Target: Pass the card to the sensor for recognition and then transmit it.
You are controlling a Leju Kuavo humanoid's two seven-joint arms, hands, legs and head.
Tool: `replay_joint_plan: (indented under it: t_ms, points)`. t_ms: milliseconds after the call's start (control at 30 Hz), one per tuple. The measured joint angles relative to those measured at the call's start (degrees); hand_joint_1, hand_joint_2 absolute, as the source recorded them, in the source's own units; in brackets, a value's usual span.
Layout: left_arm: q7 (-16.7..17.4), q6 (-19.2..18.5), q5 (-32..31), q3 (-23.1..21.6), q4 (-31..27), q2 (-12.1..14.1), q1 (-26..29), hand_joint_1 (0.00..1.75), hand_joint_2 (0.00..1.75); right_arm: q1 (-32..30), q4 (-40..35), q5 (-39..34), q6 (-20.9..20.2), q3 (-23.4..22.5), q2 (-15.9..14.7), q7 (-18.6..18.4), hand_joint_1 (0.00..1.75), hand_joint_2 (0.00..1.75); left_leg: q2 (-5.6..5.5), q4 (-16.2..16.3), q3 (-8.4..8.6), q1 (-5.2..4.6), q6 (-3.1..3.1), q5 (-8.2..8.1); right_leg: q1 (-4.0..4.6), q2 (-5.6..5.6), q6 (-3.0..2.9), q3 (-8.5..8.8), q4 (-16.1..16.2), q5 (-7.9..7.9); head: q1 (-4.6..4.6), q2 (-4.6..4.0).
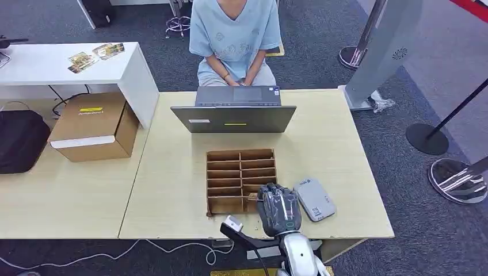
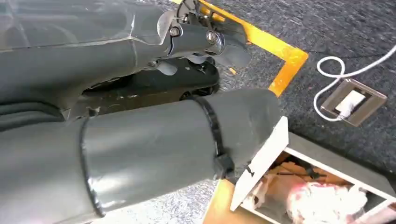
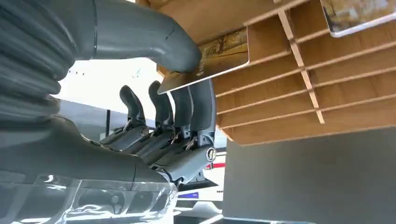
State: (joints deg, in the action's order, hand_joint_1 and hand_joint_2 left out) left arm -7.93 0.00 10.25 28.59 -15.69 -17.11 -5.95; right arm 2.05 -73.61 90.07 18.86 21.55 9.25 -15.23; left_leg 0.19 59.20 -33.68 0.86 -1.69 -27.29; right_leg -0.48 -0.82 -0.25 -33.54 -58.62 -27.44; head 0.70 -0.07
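Note:
A wooden card rack (image 1: 214, 172) lies flat on the light table, in front of a laptop. My right hand (image 1: 279, 210) is at the rack's near right corner. In the right wrist view its thumb (image 3: 140, 37) presses on a picture card (image 3: 219, 58) from one side and its fingers (image 3: 187, 112) from the other, so the card is pinched at the edge of the rack (image 3: 299, 84). Another card (image 3: 355, 14) sits in a farther slot. The grey card sensor (image 1: 315, 198) lies just right of the hand. My left hand (image 2: 116, 93) hangs over the floor, holding nothing.
A person (image 1: 235, 34) sits behind the open laptop (image 1: 236, 112). A cardboard box (image 1: 95, 126) and a black bag (image 1: 20, 138) stand on the left table. A white desk (image 1: 115, 69) carries loose cards. Stanchion bases (image 1: 426, 138) stand on the right.

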Motion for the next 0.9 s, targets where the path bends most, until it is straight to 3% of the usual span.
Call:
replay_joint_plan:
  t_ms: [900]
  points:
    - [-4.92,-1.03,-2.62,-4.55,0.00,0.52,0.62,0.00,0.00,0.70,-0.22,0.00,2.43,-0.09,0.00,1.38,1.52,1.75,0.00,0.00,0.00,0.00,0.00,0.00,0.00,0.00,0.00,0.00,0.00,0.00,0.02,0.00]
